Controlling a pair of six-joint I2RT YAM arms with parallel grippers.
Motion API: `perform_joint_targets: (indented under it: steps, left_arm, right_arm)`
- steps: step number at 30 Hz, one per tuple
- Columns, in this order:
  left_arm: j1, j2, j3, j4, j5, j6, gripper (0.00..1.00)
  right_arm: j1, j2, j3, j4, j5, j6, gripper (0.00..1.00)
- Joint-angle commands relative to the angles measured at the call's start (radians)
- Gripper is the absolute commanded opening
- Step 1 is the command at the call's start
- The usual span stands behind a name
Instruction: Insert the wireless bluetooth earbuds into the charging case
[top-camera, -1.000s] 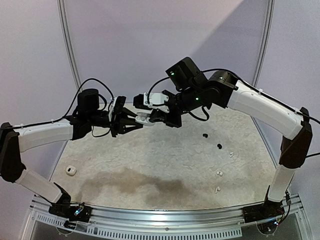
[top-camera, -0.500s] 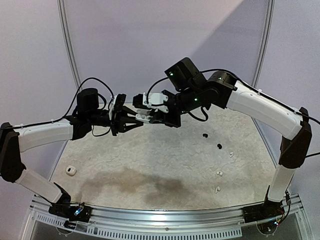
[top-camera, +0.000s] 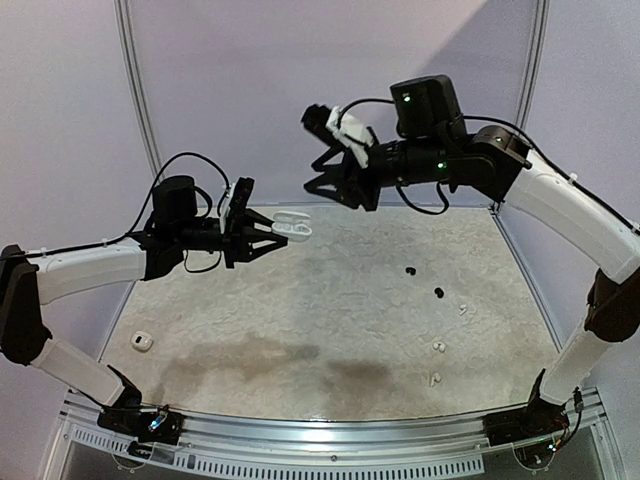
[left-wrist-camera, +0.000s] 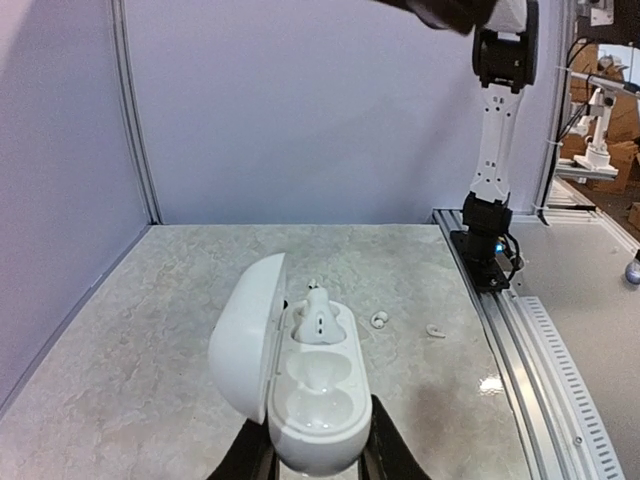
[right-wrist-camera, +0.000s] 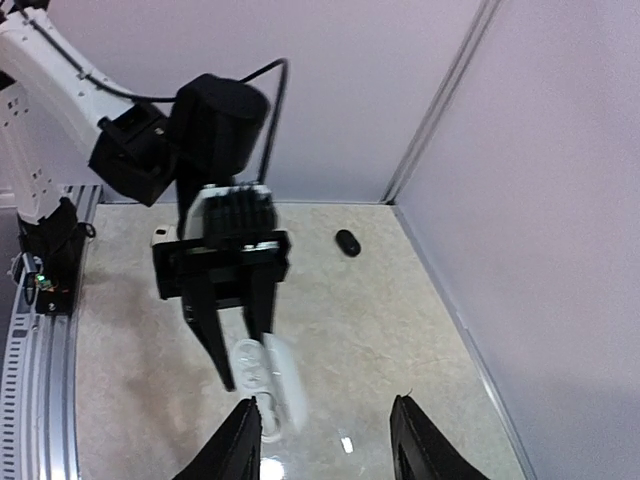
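Wireless bluetooth earbuds (top-camera: 437, 347): counting 2 black and 3 white scattered on the worktop (top-camera: 300, 300), plus 1 white seated in the charging case (left-wrist-camera: 310, 400). Clamping the left hand (top-camera: 268, 238) on that case, holding it aloft, lid open, likely for easy loading. Hanging the right hand (top-camera: 328, 192) above, fingers apart, empty. Spotting 2 spare cases (top-camera: 141, 342) lying on the worktop.

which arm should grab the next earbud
Right. The right gripper is open and empty, and the loose small white plastic earbuds lie on its side; the left gripper is shut on the open white charging case.

White shells (top-camera: 90, 268), black joints (top-camera: 20, 310) — black left pincer (top-camera: 275, 236)
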Motion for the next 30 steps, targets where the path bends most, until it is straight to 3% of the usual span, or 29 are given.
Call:
perform_joint_targets:
  steps: [1,7,9,13,18,30]
  left_arm:
    - [0.007,0.005,-0.024,0.033,-0.037,-0.056,0.00]
    - [0.007,-0.004,-0.027,0.037,-0.040,-0.052,0.00]
    - [0.007,-0.009,-0.032,0.039,-0.038,-0.049,0.00]
    - [0.007,-0.020,-0.058,0.047,-0.041,-0.044,0.00]
    - [0.006,-0.013,-0.062,0.071,-0.043,-0.048,0.00]
    - [0.003,-0.026,-0.070,0.060,-0.045,-0.027,0.00]
  right_arm:
    - [-0.117,-0.063,-0.033,0.046,0.026,0.308,0.48]
    - [-0.332,-0.074,-0.145,-0.223,0.157,0.709,0.50]
    - [-0.370,-0.066,-0.223,-0.325,0.188,0.763,0.50]
    - [-0.388,-0.047,-0.420,-0.421,0.177,0.786,0.49]
    - [-0.400,-0.033,-0.637,-0.391,0.117,0.766,0.45]
    - [-0.405,0.023,-0.832,-0.330,0.098,0.731,0.29]
